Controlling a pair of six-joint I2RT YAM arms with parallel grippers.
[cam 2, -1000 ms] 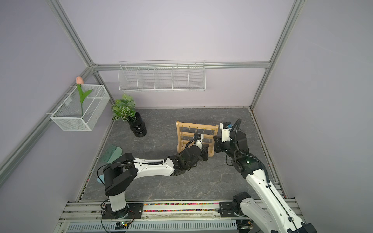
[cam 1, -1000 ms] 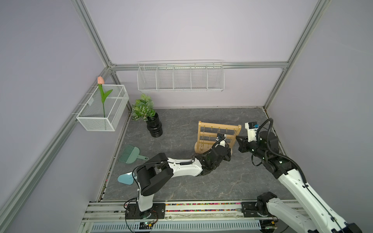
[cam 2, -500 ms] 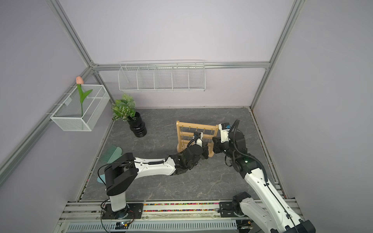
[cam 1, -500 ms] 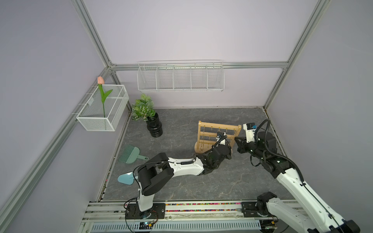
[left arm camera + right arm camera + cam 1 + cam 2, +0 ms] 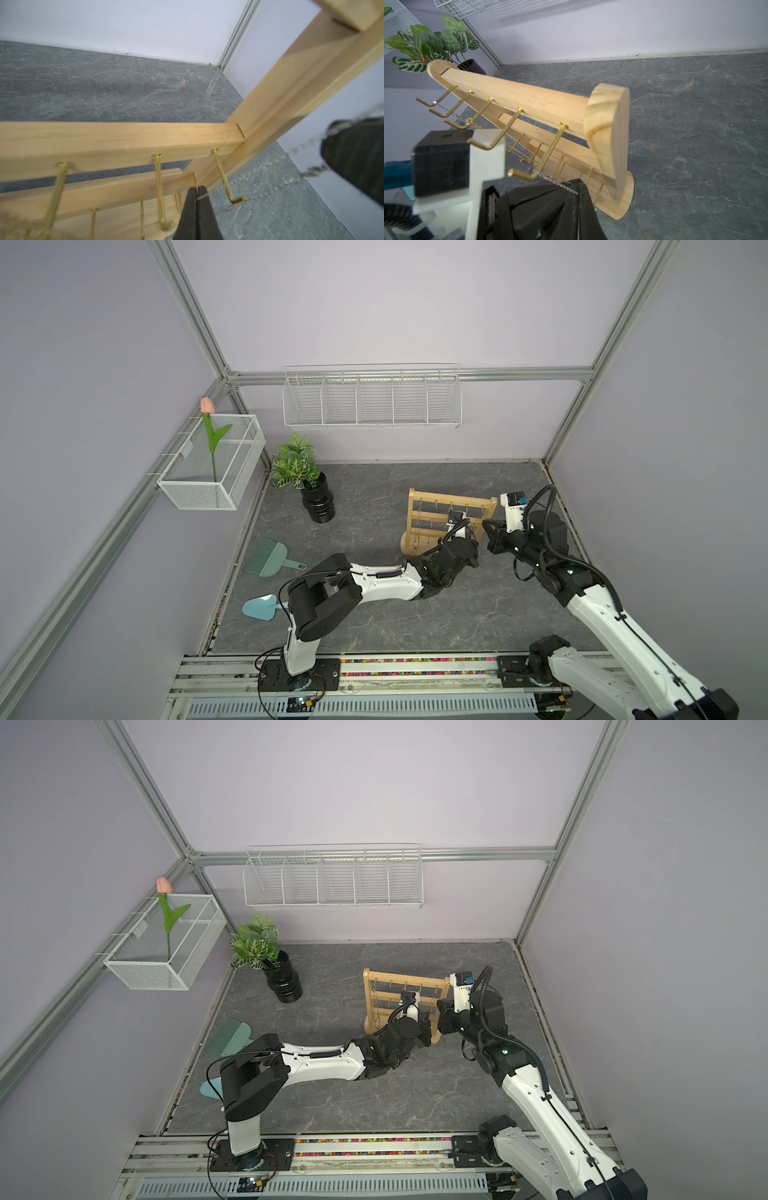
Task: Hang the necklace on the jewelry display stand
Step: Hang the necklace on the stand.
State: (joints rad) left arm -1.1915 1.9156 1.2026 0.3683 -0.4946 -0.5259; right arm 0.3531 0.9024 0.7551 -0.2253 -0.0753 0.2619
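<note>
In both top views the light wooden jewelry display stand (image 5: 453, 502), with two uprights and three crossbars of small gold hooks, stands upright towards the far right corner of the dark grey marbled desk (image 5: 374, 626), where it stood a second ago. The left gripper (image 5: 467, 541) reaches in at the stand's front, near the right-hand end of the crossbars, much as before. The right gripper (image 5: 487, 527) sits just beside the right upright, nearer to it than a second ago.

In the left wrist view the left jaws are clenched on the thin silver chain necklace (image 5: 276, 188), nipped at their very tips. From there the chain runs through the bend of a long gold hook (image 5: 226, 182), the last one before the upright, and on in two strands to the dark right gripper.

In the right wrist view the right jaws are clenched on the necklace too. The chain rises from them to the bend of that end hook on the top crossbar. Other fine chains (image 5: 454, 114) hang from hooks at the crossbar's far end.
</note>
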